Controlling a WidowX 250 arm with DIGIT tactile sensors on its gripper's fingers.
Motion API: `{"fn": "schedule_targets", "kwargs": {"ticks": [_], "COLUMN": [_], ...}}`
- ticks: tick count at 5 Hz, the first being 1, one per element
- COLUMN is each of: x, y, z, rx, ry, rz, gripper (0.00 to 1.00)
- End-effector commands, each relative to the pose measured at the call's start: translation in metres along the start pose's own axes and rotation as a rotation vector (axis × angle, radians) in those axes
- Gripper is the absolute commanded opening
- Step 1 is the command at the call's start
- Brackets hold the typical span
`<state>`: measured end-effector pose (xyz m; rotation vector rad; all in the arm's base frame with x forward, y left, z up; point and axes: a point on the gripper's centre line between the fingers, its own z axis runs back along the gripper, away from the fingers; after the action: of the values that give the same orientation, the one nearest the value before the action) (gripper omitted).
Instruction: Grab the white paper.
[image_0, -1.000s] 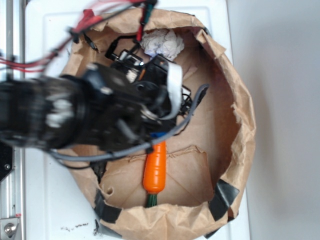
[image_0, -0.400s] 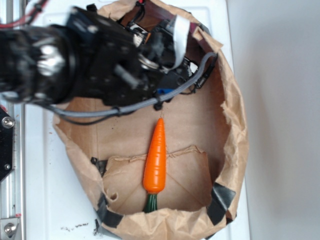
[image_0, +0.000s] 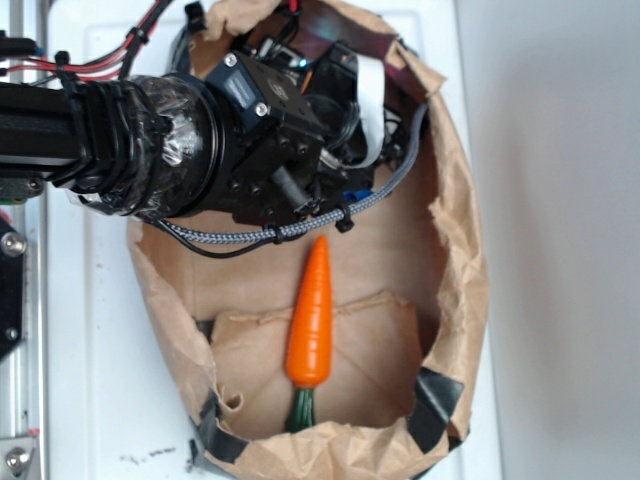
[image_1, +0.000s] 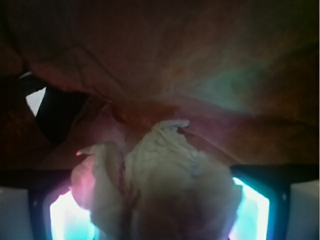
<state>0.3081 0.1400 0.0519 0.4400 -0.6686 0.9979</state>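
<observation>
**Gripper down over the white paper at the bag's far end**

In the exterior view the black arm (image_0: 130, 140) comes in from 9 o'clock and its wrist fills the upper part of the brown paper bag (image_0: 460, 260), toward 12 o'clock. The gripper (image_0: 330, 80) is buried among cables and a grey ribbon lead, so its fingers cannot be made out from here — and the white paper is hidden under the arm in this view. A braided grey cable (image_0: 290, 230) loops below the wrist.

The wrist view shows more. The white paper (image_1: 175, 185), a lumpy off-white wad, sits low and centre, right between the two dark fingers (image_1: 257, 172) that frame it at 4 and 8 o'clock. The fingers stand apart with the wad filling the gap between them; whether they are pressing on it I cannot tell. Behind the wad, brown bag wall rises toward 12 o'clock.

An orange carrot (image_0: 310, 315) lies on the bag floor toward 6 o'clock, tip pointing at the wrist, green stub at the near rim, well apart from the gripper. The bag rests on a white surface (image_0: 90, 350).
</observation>
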Motion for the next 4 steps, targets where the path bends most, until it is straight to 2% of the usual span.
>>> {"fn": "schedule_targets", "kwargs": {"ticks": [1,2,3,4], "x": [-0.005,-0.002,0.002,0.011], "y": [0.021,0.023,0.025,0.034], "z": [0.017,0.023,0.031,0.062], "rx": [-0.080,-0.052,-0.065,-0.136], "ry": [-0.084,-0.063,-0.034,0.040], "rz": [-0.041,-0.014,-0.018,-0.029], "gripper": [1.00,0.00,0.00,0.00]}}
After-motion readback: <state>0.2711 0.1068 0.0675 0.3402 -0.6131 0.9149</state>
